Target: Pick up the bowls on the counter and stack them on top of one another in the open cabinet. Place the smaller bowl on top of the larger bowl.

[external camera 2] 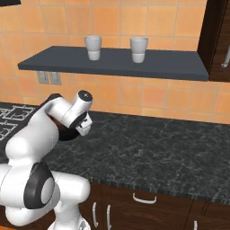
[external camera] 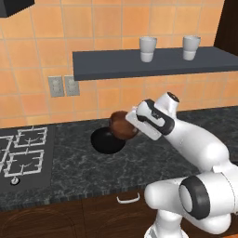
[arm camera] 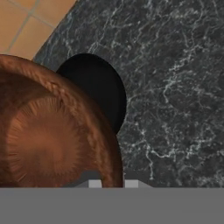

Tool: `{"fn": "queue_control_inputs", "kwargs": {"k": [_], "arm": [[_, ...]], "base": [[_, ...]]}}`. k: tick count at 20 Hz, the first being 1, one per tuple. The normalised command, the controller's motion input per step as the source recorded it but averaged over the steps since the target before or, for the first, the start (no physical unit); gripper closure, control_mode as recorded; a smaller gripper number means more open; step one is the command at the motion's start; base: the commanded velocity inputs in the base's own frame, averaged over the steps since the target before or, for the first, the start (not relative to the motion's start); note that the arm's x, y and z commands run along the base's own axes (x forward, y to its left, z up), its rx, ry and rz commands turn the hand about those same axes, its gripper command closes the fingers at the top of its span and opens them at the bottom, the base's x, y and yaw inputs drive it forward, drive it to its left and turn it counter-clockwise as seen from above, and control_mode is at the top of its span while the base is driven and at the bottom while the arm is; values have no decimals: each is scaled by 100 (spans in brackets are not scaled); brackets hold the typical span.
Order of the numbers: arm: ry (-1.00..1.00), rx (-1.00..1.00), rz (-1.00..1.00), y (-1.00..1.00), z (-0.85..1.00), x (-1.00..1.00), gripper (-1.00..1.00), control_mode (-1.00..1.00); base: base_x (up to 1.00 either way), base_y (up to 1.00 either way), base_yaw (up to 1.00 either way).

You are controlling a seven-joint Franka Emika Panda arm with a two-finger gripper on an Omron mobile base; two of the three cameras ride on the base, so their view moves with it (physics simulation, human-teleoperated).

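My gripper [external camera: 132,123] is shut on the rim of the smaller bowl [external camera: 121,124], a reddish-brown bowl lifted off the counter [external camera: 69,169] and tilted on its side. In the hand view this bowl [arm camera: 48,140] is close up at the left, its rim running down between my fingertips [arm camera: 95,183]. The larger bowl [external camera: 107,141], glossy black, rests on the counter just below and behind it, and the hand view shows it [arm camera: 98,85] partly covered by the brown one. The open cabinet [external camera: 116,65] is a slate-grey shelf higher up on the tiled wall.
Two white cups [external camera: 148,49] [external camera: 191,47] stand near the middle of the shelf, seen again from the right base [external camera 2: 93,47] [external camera 2: 139,49]. A stove [external camera: 23,155] lies at the counter's left. Wall outlets [external camera: 62,86] sit under the shelf's left end.
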Motion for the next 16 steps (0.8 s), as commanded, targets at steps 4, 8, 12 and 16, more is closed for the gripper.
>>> {"fn": "queue_control_inputs", "kwargs": {"k": [4, 8, 12, 16], "arm": [[2, -14, 0, 27, -18, 3, 100, -100], [3, -13, 0, 33, -10, 18, 100, -100], [3, -13, 0, 25, -11, 23, 100, -100], [4, -14, 0, 14, -29, 20, 100, -100]], "base": [[0, 0, 0], [0, 0, 0], [0, 0, 0], [0, 0, 0]]}}
